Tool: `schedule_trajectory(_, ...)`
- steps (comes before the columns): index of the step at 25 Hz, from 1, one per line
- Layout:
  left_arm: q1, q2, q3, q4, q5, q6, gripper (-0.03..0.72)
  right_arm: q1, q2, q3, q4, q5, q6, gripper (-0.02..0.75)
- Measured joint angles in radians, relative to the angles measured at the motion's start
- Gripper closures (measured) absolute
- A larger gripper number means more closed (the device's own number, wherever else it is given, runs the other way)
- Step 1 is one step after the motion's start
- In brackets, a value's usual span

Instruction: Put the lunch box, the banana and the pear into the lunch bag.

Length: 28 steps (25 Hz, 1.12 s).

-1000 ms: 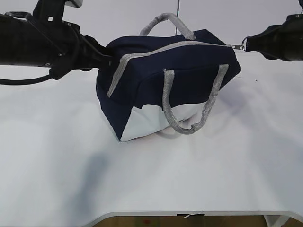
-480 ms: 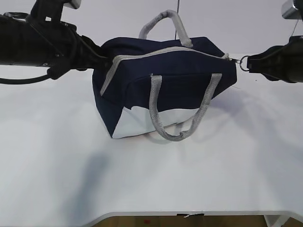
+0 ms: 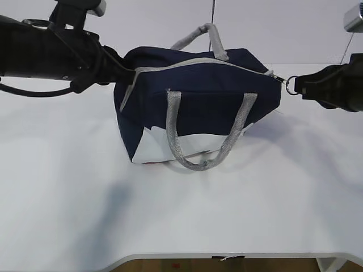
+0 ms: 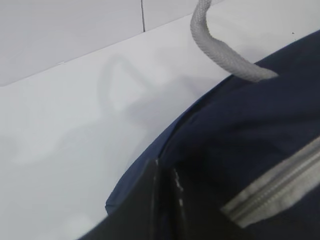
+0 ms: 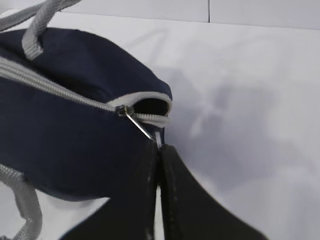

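Note:
The navy and white lunch bag (image 3: 207,93) lies on the white table, its grey zipper (image 3: 198,61) drawn shut along the top up to the right end. My left gripper (image 3: 123,72) is shut on the bag's left end; the left wrist view shows the jaws (image 4: 165,172) pinching navy fabric (image 4: 260,135). My right gripper (image 3: 299,86) is shut on the zipper's ring pull (image 3: 290,85) at the bag's right end; the right wrist view shows the jaws (image 5: 158,148) holding the pull (image 5: 141,126) taut. The lunch box, banana and pear are out of view.
Two grey webbing handles: one (image 3: 204,141) hangs down the near side, the other (image 3: 207,37) stands up at the back. The table's front edge (image 3: 227,256) runs along the bottom. A wall rises behind the table.
The right gripper has moved toward the table's front edge with the ring pull. The bag has swung and settled lower and to the left. The left gripper keeps its hold.

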Motion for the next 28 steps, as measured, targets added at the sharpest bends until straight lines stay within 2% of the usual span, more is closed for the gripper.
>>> schedule_trajectory(6,0.000,0.018,-0.030,0.006,0.003,0.000,0.693,0.010,-0.005,0.012,-0.011,0.001,0.007,0.731)
schedule_trajectory(11,0.006,-0.017,-0.030,0.069,0.085,0.000,0.668,0.010,-0.005,0.012,-0.014,0.001,0.010,0.731)
schedule_trajectory(15,0.006,-0.106,-0.030,0.131,0.167,0.000,0.552,0.010,-0.005,0.012,-0.014,-0.005,0.009,0.731)
schedule_trajectory(19,0.006,-0.202,-0.036,0.163,0.238,0.000,0.374,0.010,-0.001,0.012,-0.014,-0.004,0.009,0.731)
schedule_trajectory(21,0.006,-0.223,-0.036,0.176,0.268,0.000,0.312,0.010,0.007,0.012,-0.012,-0.002,0.009,0.731)
schedule_trajectory(23,0.006,-0.226,-0.036,0.193,0.322,0.000,0.279,0.010,0.011,0.012,-0.010,0.005,0.009,0.731)
schedule_trajectory(28,-0.025,-0.223,-0.036,0.247,0.438,0.000,0.262,0.010,0.011,0.012,-0.004,0.009,0.009,0.731)
